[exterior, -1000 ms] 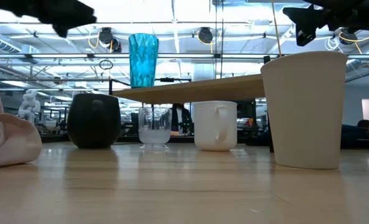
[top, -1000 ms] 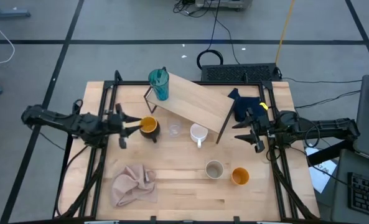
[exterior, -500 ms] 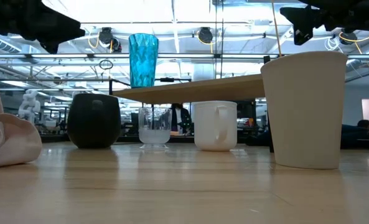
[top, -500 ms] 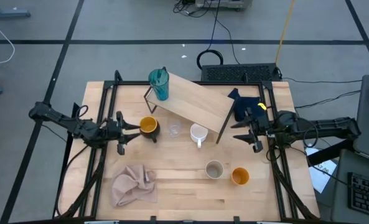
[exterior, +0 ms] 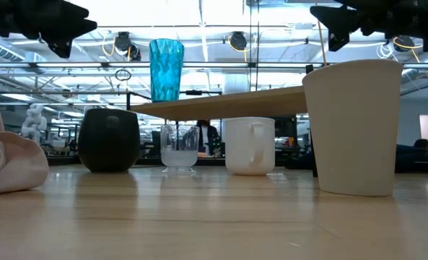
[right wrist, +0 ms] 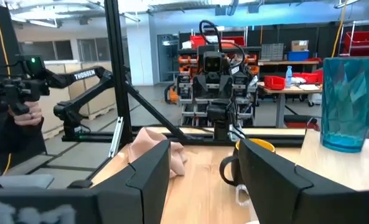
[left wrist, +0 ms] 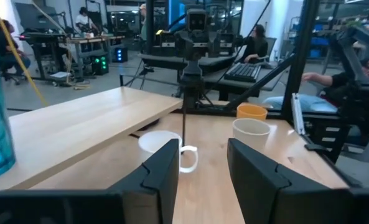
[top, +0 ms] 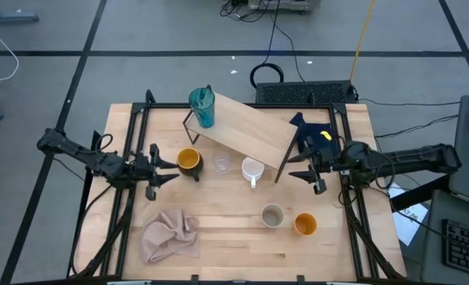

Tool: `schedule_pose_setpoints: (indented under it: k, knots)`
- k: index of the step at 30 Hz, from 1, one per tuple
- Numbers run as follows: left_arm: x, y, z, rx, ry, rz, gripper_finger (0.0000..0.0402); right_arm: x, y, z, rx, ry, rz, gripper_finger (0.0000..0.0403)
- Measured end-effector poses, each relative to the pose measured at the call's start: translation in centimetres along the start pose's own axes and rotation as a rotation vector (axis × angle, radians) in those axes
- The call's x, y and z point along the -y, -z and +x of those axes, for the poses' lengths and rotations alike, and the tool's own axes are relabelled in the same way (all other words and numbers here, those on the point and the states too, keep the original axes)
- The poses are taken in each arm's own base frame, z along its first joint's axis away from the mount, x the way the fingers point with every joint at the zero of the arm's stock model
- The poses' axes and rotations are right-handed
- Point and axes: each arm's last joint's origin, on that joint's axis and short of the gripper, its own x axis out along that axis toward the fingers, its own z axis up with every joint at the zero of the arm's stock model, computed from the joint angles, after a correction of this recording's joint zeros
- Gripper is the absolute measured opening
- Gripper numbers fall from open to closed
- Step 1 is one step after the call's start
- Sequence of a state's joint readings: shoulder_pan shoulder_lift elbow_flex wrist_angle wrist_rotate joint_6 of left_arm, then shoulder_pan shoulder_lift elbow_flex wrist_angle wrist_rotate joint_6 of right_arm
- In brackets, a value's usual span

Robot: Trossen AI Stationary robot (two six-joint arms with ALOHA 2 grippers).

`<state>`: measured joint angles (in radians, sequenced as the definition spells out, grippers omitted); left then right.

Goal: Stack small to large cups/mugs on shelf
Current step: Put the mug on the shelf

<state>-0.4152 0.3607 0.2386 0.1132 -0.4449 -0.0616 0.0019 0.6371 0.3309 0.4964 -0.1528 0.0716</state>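
Observation:
In the high view the teal tumbler stands on the far left corner of the slanted shelf board. In front of the shelf, on the table, stand the black mug with orange inside, the tiny clear glass and the white handled mug. The beige cup and the orange cup stand nearer the near edge. My left gripper is open, just left of the black mug and above table height. My right gripper is open, right of the white mug beside the shelf's right leg.
A crumpled pink cloth lies near the table's near left part, and a navy cloth lies behind the shelf's right end. In the right wrist view a person's hand shows beyond the table.
My left gripper has moved slightly toward the near edge, staying open. My right gripper has moved a little toward the table's left, closer to the shelf's right leg and the white mug. No cup has moved.

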Motion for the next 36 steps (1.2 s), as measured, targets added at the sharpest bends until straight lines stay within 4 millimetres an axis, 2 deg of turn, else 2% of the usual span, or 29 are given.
schedule_pose_setpoints:
  k: [12,21,27,36]
  knots:
    - [0.0,-0.2,0.0,0.017,0.004,-0.004,0.0136,0.0,-1.3,0.7,0.184,-0.009,-0.086,0.0183]
    - [0.0,-0.2,0.0,0.017,0.0,-0.004,0.0136,-0.8,-2.7,0.4,0.328,-0.093,-0.031,0.0183]
    - [0.0,-0.2,0.0,0.017,0.0,-0.005,0.0136,-2.0,-2.7,0.4,0.336,-0.182,-0.1,0.0183]
    - [0.0,-0.2,0.0,0.019,-0.008,-0.013,0.0136,-2.1,-2.5,0.4,0.318,-0.187,-0.103,0.0183]
